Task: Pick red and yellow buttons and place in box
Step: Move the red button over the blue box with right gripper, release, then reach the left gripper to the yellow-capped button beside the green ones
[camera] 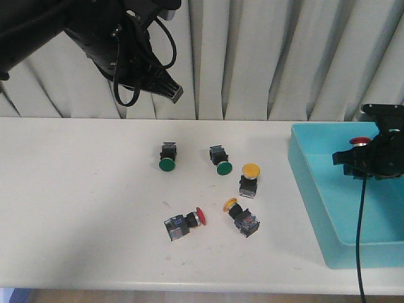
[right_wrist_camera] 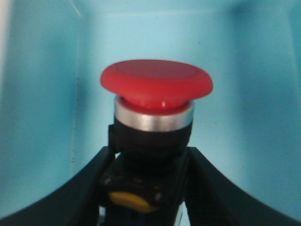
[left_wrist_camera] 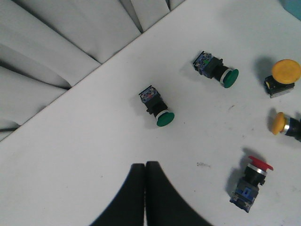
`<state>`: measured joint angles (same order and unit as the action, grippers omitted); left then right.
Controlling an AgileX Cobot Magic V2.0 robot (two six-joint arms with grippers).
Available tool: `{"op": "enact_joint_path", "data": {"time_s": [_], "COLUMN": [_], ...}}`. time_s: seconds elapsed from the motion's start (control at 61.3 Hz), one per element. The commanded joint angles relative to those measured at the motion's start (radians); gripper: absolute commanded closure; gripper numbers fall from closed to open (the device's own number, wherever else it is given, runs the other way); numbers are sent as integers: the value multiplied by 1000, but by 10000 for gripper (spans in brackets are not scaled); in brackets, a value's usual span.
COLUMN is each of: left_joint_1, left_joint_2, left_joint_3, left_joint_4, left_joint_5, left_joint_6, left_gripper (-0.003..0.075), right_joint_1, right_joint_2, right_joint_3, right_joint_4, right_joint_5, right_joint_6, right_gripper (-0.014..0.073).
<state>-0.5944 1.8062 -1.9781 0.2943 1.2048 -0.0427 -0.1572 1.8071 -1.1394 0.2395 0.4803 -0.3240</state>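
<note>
Because its load belongs in the box (camera: 315, 189), the right claw (right_wrist_camera: 148, 188) is gripping a red button (right_wrist_camera: 155, 84) above it, while the left claw (left_wrist_camera: 146, 188) is hanging shut and empty.

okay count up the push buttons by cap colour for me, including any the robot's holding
Red: 2, one lying on the table, one held in the right gripper over the box (that button)
Yellow: 2
Green: 2
Total: 6

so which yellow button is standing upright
The yellow button nearer the box, cap facing up; the other yellow one lies tipped on its side.
</note>
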Motion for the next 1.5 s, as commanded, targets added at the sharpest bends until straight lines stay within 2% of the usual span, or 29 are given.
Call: {"op": "enact_joint_path", "data": {"time_s": [0.0, 0.147, 0.261, 0.473, 0.587, 0.783, 1.044, 1.19, 1.402, 1.484], "left_joint_1": [0, 0, -3, -3, -4, -4, -4, -4, -5, -11], "left_joint_2": [-28, -5, 14, 33, 28, 24, 24, 38, 106, 150], "left_joint_3": [-27, -21, -21, -21, -21, -28, -28, -28, -28, -28], "left_joint_4": [0, -40, -43, -40, -66, -154, -234, -306, -441, -458], "left_joint_5": [-48, -49, -48, -53, -82, -162, -336, -436, -527, -558], "left_joint_6": [-10, -10, -10, -9, -1, 55, 102, 101, 103, 105], "left_gripper": [727, 726, 726, 720, 707, 662, 561, 453, 189, 111], "right_joint_1": [10, 23, 40, 82, 91, 90, 90, 90, 91, 91], "right_joint_2": [25, 117, 169, 195, 173, 42, -259, -452, -680, -731], "right_joint_3": [-59, -102, -133, -142, -144, -144, -144, -140, -138, -138], "right_joint_4": [-17, -53, -46, -46, -34, -36, -37, -30, -28, -28], "right_joint_5": [-39, -14, 8, -4, 6, 25, 65, 76, 142, 173], "right_joint_6": [4, 1, -25, -98, -96, -93, -89, -75, -62, -36], "right_gripper": [569, 504, 396, 133, 49, 34, 39, 39, 39, 39]}}
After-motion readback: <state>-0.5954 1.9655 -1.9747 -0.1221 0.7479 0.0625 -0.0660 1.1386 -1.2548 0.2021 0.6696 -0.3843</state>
